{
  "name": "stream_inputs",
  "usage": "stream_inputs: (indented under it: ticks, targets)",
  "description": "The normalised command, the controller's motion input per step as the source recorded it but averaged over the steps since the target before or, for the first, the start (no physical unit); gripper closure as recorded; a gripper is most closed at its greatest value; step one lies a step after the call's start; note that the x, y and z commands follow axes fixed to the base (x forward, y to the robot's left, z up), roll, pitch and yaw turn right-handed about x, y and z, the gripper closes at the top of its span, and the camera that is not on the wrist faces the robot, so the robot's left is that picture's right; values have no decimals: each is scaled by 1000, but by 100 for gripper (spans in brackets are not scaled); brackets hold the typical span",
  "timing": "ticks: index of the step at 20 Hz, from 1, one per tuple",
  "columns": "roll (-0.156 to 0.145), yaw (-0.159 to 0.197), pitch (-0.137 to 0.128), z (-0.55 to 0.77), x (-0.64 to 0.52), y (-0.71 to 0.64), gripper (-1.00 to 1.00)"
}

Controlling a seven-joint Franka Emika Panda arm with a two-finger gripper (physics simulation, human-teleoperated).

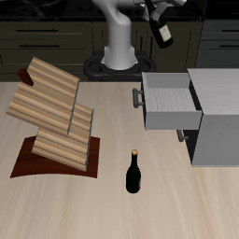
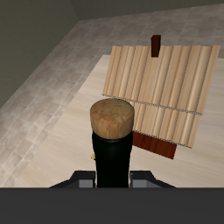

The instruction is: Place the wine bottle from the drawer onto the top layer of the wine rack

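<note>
Two dark bottles in all: one is up in the hand (image 1: 157,21), the other stands on the tabletop (image 1: 187,210). Hand is closed on the wine bottle (image 1: 162,34), gripping it by the neck; in the wrist view the tan cork tip (image 2: 112,117) fills the centre & the black fingers (image 2: 79,181) show at either side of the glass. In the exterior view the held bottle hangs tilted, high over the back of the tabletop, beside the white arm (image 1: 119,33) & well above the drawer (image 1: 168,101).

Drawer is pulled open from the grey cabinet (image 1: 217,117), white inside, nothing in it, grey bar handle (image 1: 138,97) facing the rack.

Wine rack (image 1: 52,117) sits well apart from the cabinet, on its reddish-brown base (image 1: 28,161). Top layer (image 1: 45,93), the widest ribbed slab, is tilted & bare; wrist view has it straight beyond the cork, not touching.

Second bottle (image 1: 133,173) stands upright near the front edge, between rack & cabinet, apart from both.
</note>
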Motion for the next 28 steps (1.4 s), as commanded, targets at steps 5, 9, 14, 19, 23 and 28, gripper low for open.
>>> stream_inputs:
  ticks: [5,9,14,19,23,28]
  targets:
    - [-50,-30,16,95,168,-133,100]
    - [-45,-36,10,96,166,-196,100]
    - [-52,-41,-5,70,90,-205,100]
    - [-37,-43,9,-10,64,-205,100]
    - [-43,-52,5,-95,54,-220,100]
    - [-36,-67,9,-78,31,-178,100]
